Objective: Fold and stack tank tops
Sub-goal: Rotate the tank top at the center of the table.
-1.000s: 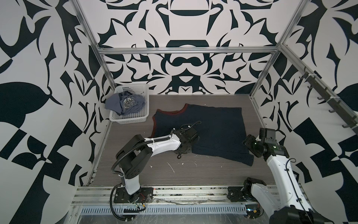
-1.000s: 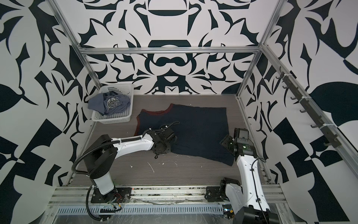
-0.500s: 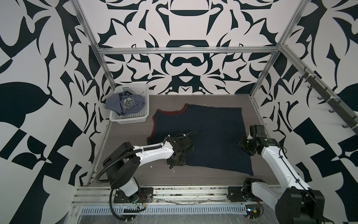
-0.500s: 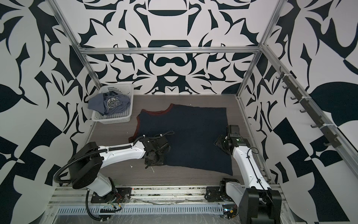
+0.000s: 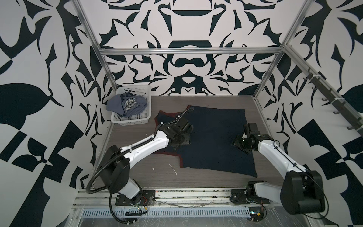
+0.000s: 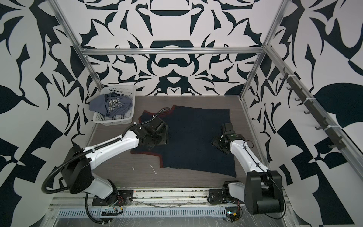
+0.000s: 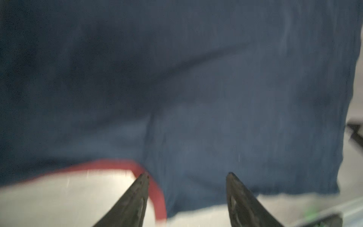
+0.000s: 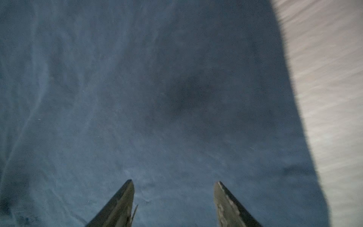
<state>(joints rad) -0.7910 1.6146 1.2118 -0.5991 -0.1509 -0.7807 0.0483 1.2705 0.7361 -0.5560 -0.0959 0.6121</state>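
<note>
Looking pretty early on: the navy tank top (image 5: 216, 141) lies spread flat mid-tabletop (image 5: 206, 101) with no fold I can make out. The grey-blue tank top (image 5: 127, 104) sits crumpled in the white basket (image 5: 130, 120) at 10 o'clock, so folding both and stacking look left to do. Over the navy one, the left hand (image 7: 187, 175) is by the maroon-trimmed 9 o'clock side and the right hand (image 8: 173, 181) toward 3 o'clock, both spread and pinching nothing; no writing is readable, and the grey top's white graphic is too small to make out.
</note>
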